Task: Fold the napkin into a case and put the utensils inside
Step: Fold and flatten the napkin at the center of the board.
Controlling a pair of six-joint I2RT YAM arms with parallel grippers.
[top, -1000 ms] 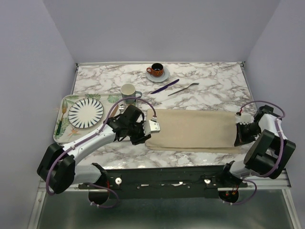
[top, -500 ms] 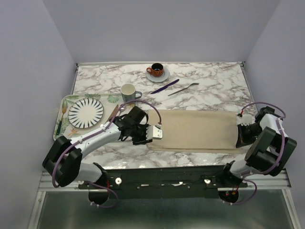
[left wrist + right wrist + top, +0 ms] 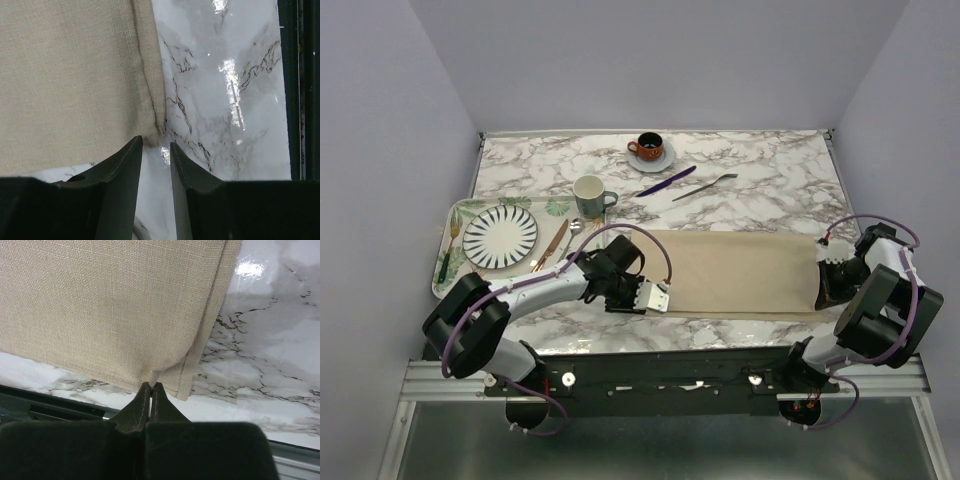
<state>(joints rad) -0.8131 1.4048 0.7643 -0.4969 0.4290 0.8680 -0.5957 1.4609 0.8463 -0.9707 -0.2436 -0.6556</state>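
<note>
At the far left, a leaf-printed tray (image 3: 448,240) carries a striped plate (image 3: 500,236), and a pale mug (image 3: 588,192) stands just past its far corner. The left hand (image 3: 663,297) sits low over the napkin's near-left corner. In its wrist view the left hand's (image 3: 156,145) fingers are a narrow gap apart with nothing between them, and the corner of the cloth lies just beyond the tips.

The beige napkin (image 3: 740,272) stretches flat as a long band across the middle of the surface (image 3: 770,170). Beyond it, well apart from the cloth, the purple knife (image 3: 666,181) and the silver fork (image 3: 705,187) lie side by side, both slanted.

At the napkin's right end, the right hand (image 3: 825,283) meets the cloth. In its wrist view the right hand (image 3: 151,386) is pinched closed on the near edge of the napkin (image 3: 110,300), where two layers show.

The surface is glossy white marble with grey veins, enclosed by plain pale lilac walls (image 3: 650,60).
</note>
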